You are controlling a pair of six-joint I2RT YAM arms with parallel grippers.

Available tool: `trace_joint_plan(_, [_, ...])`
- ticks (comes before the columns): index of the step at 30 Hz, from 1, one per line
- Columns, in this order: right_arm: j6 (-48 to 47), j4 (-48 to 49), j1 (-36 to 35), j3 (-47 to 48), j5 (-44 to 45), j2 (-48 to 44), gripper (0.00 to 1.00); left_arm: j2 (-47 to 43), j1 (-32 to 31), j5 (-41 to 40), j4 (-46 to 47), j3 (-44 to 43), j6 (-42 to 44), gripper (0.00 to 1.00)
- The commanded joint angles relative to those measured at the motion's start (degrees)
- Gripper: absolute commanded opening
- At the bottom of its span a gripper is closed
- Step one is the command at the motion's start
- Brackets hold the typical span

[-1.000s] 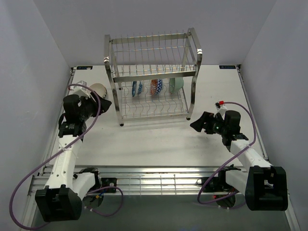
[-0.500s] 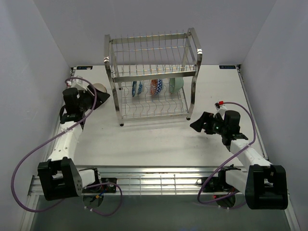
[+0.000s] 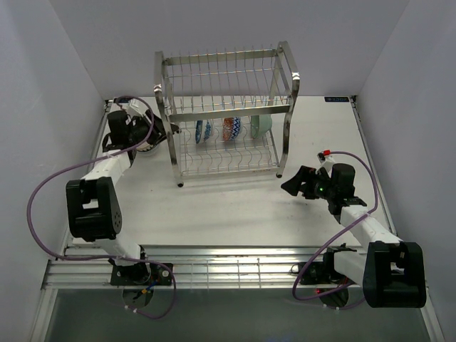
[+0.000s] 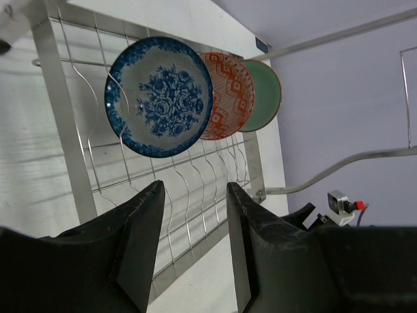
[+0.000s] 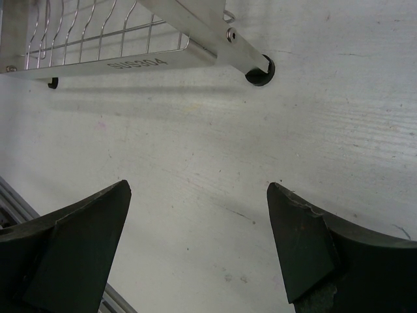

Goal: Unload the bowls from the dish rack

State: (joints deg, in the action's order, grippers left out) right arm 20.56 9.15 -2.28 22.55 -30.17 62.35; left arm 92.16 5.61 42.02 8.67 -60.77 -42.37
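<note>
Top external: left claw [image 3: 162,131] outstretched beside dish rack [image 3: 228,111].

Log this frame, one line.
left gripper open, empty, beside steel wire dish rack | right gripper open, empty, over table | lower tier: blue-and-white floral bowl, red patterned bowl, mint green bowl

Overlaps and cut edges around the two pincers

Beyond the left pincer [image 4: 194,190], the blue-and-white bowl [image 4: 159,96] covers part of the red-patterned bowl [image 4: 233,91], which half hides the green bowl [image 4: 267,94]. The dish rack [image 4: 55,98] runs off-frame, and above the right pincer [image 5: 199,195] only its lower part shows.
</note>
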Motion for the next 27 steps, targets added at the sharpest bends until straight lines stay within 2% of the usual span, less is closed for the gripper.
trace_joint_plan(1, [-1.0,1.7,-0.2,-0.1,-0.4,-0.5,0.91,1.4,-1.6,4.9,4.7,-0.3,-2.1,0.53])
trace_joint_plan(7, [-0.7,2.5,-0.2,0.0,-1.2,0.7,0.91,5.2,-4.5,6.7,7.2,-0.5,-1.8,0.52])
trace_joint_plan(13, [-0.6,2.8,-0.2,-0.1,-1.8,0.8,0.91,8.8,-4.6,8.1,9.2,-1.9,-1.8,0.52])
trace_joint_plan(16, [-0.6,3.1,-0.2,-0.2,-1.8,0.8,0.91,10.8,-7.0,9.2,9.9,-3.6,-1.8,0.51])
trace_joint_plan(27, [-0.5,3.5,-0.2,-0.2,-2.2,1.9,0.92,14.7,-8.2,11.9,10.1,-5.8,4.5,0.48])
